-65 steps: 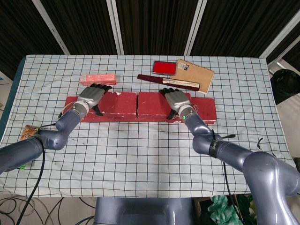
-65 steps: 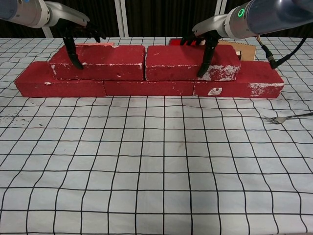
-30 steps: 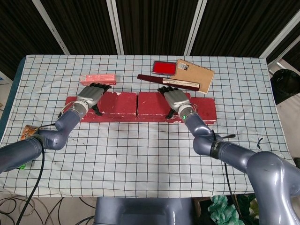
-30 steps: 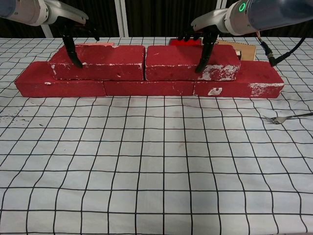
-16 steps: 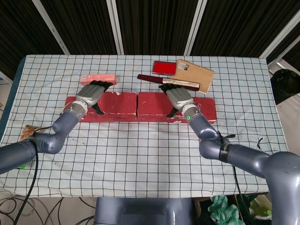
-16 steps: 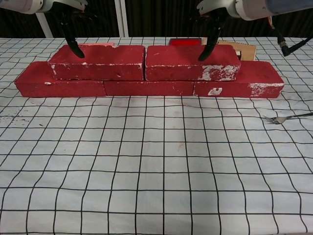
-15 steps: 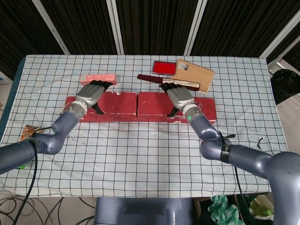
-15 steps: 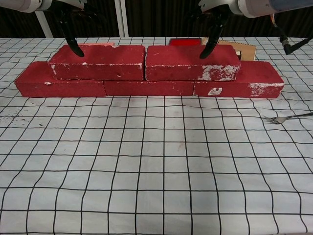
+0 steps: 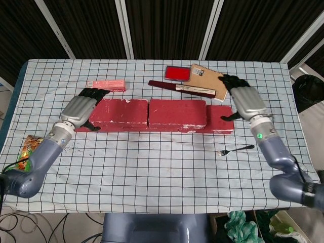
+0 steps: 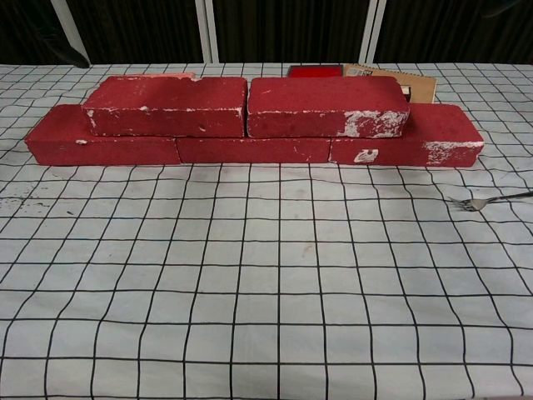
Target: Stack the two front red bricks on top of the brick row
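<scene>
- Two hands hang above the table with nothing in them: the left hand (image 9: 79, 108) and the right hand (image 9: 244, 100), each with dark fingers apart and curled downward.
- Between the fingers of the two hands, two upper bricks (image 9: 152, 113) lie end to end on the brick row (image 10: 250, 150).
- Beyond the right fingers lie a brown notebook (image 9: 211, 77) and a red case (image 9: 177, 73); nearer the robot lies a fork (image 9: 234, 150).
- Beyond the left fingers lies a pink box (image 9: 105, 84); a snack packet (image 9: 28, 147) sits near the table's edge.
- A checked cloth (image 10: 266, 283) covers the table; dark panels with white frames stand behind.
</scene>
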